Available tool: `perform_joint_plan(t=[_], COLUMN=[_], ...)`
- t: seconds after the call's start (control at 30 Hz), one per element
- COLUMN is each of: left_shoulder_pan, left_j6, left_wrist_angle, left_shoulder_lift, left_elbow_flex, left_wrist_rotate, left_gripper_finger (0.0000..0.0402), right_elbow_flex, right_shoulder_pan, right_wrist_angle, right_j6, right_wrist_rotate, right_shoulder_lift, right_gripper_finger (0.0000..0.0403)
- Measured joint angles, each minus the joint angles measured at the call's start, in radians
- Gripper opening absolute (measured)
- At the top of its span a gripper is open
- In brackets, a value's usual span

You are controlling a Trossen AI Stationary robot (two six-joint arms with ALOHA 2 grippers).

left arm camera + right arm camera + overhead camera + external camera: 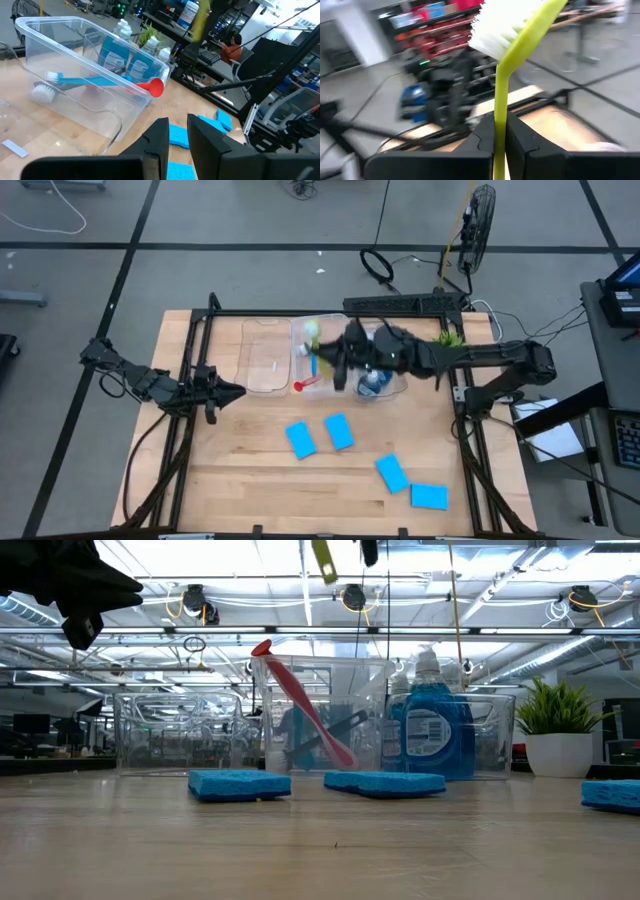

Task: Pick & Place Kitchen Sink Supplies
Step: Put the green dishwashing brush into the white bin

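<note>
The right gripper [500,132] has its jaws clamped on the handle of the yellow-green brush [506,65], white bristles away from the wrist, high above the clear bin [345,355]. In that bin lie the red brush [300,700] and the blue brush, and in another clear bin beside it stand the blue bottles [425,725], whose white labels are too small to read. Four light-blue sponges [340,432] lie on the table [230,460] in front of the bin. The left gripper [232,392] waits beside the bin, jaws nearly together on nothing
</note>
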Motion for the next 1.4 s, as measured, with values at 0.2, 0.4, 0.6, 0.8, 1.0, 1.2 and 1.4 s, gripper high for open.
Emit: perform_joint_plan(t=[0.2, 0.4, 0.6, 0.8, 1.0, 1.2, 1.4], left_shoulder_pan=[0.0, 0.0, 0.0, 0.0, 0.0, 0.0, 0.0], left_j6=[0.0, 0.0, 0.003, 0.002, 0.0, 0.002, 0.003], left_wrist_angle=[0.0, 0.001, 0.001, 0.001, 0.001, 0.0, 0.0], left_shoulder_lift=[0.0, 0.0, 0.0, 0.0, 0.0, 0.0, 0.0], left_elbow_flex=[0.0, 0.0, 0.0, 0.0, 0.0, 0.0, 0.0], left_wrist_rotate=[0.0, -0.022, -0.027, -0.027, -0.041, -0.045, -0.045], left_gripper_finger=[0.0072, 0.0072, 0.0072, 0.0072, 0.0072, 0.0072, 0.0072], right_elbow_flex=[0.0, 0.001, 0.001, 0.0, 0.0, 0.0, 0.0], right_shoulder_pan=[-0.113, -0.21, -0.256, -0.243, -0.214, -0.201, -0.203], right_wrist_angle=[-0.001, 0.01, -0.01, -0.153, -0.222, -0.27, -0.267], right_j6=[0.01, 0.052, 0.159, 0.282, 0.375, 0.379, 0.311], right_wrist_rotate=[0.05, 0.047, 0.06, 0.16, 0.146, 0.151, 0.14], right_shoulder_lift=[0.048, 0.139, 0.211, 0.226, 0.228, 0.228, 0.227], right_gripper_finger=[0.0009, 0.0009, 0.0009, 0.0015, 0.0018, 0.0016, 0.0016])
